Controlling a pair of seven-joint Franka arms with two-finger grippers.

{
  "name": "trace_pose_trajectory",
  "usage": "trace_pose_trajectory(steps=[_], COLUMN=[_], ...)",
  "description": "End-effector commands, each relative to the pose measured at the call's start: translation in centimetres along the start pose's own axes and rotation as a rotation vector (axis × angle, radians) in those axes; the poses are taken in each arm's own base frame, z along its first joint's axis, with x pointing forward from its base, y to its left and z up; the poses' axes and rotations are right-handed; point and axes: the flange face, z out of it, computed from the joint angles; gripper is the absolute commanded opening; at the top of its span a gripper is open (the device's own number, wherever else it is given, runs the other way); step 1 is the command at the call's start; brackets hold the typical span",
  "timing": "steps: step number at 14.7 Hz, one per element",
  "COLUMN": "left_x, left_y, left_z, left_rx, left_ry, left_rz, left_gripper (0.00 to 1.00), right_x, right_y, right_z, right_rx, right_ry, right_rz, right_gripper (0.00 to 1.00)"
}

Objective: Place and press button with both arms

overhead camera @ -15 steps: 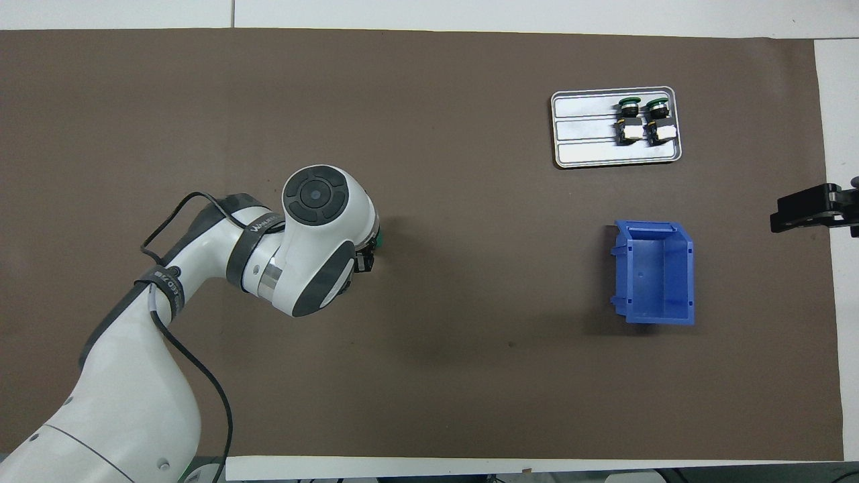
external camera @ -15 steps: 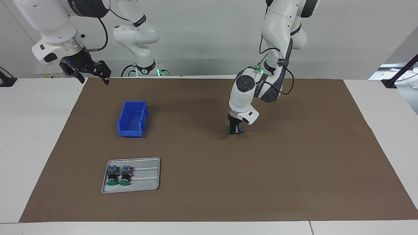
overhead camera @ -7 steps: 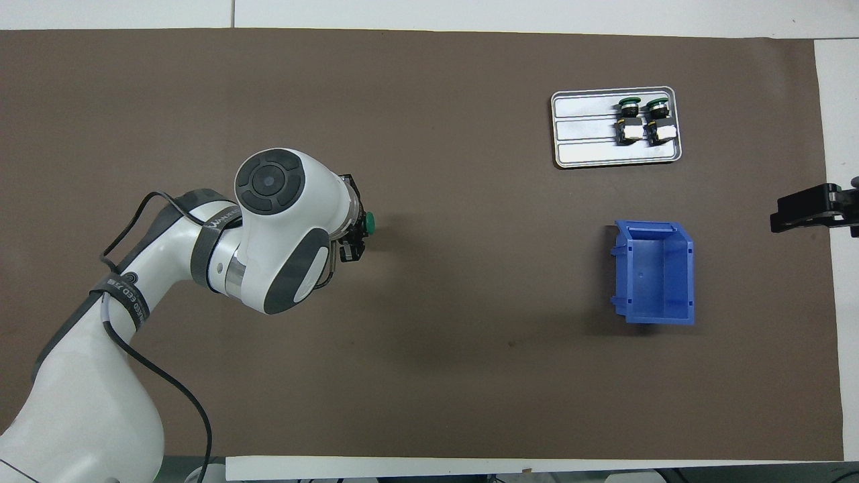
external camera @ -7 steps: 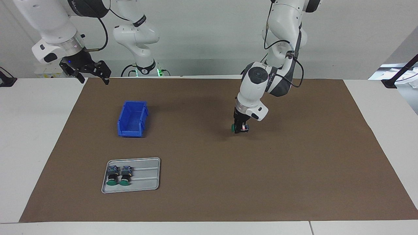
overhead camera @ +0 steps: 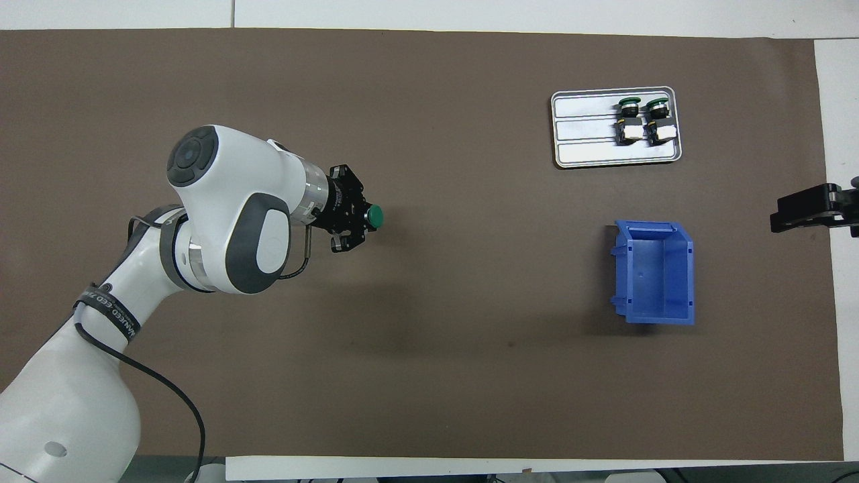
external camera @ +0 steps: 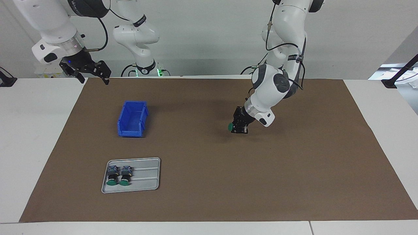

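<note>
My left gripper [external camera: 238, 126] is shut on a button [external camera: 231, 126] with a green cap. It holds the button tilted, a little above the middle of the brown mat, with the cap facing the right arm's end of the table. In the overhead view the cap [overhead camera: 375, 215] sticks out past the left gripper [overhead camera: 354, 220]. Two more buttons [external camera: 119, 175] lie side by side in a grey tray [external camera: 145, 176], also seen from overhead [overhead camera: 643, 121]. My right gripper [external camera: 92, 72] is open and waits above the mat's edge near its base.
A blue open bin [external camera: 132, 118] stands on the mat between the tray and the robots; it also shows in the overhead view [overhead camera: 654, 272]. The grey tray [overhead camera: 584, 137] lies farther from the robots. The brown mat [external camera: 294, 169] covers most of the table.
My left wrist has swung and tilted, turning the held button so its green cap now shows from above and faces the right arm's end. The right arm has not moved.
</note>
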Motion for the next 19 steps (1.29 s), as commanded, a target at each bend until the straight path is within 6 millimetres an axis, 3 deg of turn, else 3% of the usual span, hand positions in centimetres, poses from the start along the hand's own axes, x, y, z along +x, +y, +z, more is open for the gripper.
trace_pose_trajectory(steps=[1, 4, 10, 19], left_x=[1.2, 3.2, 4.6, 4.5], left_y=[-0.6, -0.7, -0.8, -1.3], left_z=[-0.9, -1.6, -1.7, -1.0], left_rx=[-0.006, -0.024, -0.074, -0.125], left_ry=[-0.099, -0.163, -0.251, -0.342], left_rz=[0.051, 0.104, 0.071, 0.082], left_gripper=[0.12, 0.12, 0.0, 0.0], right_x=[-0.3, -0.4, -0.3, -0.3], right_y=[0.1, 0.1, 0.1, 0.1], right_z=[0.2, 0.1, 0.2, 0.2], right_rx=[0.007, 0.007, 0.007, 0.007], right_ry=[-0.006, -0.005, -0.006, -0.006], right_rz=[-0.009, -0.009, -0.009, -0.009], right_gripper=[0.98, 0.98, 0.98, 0.98])
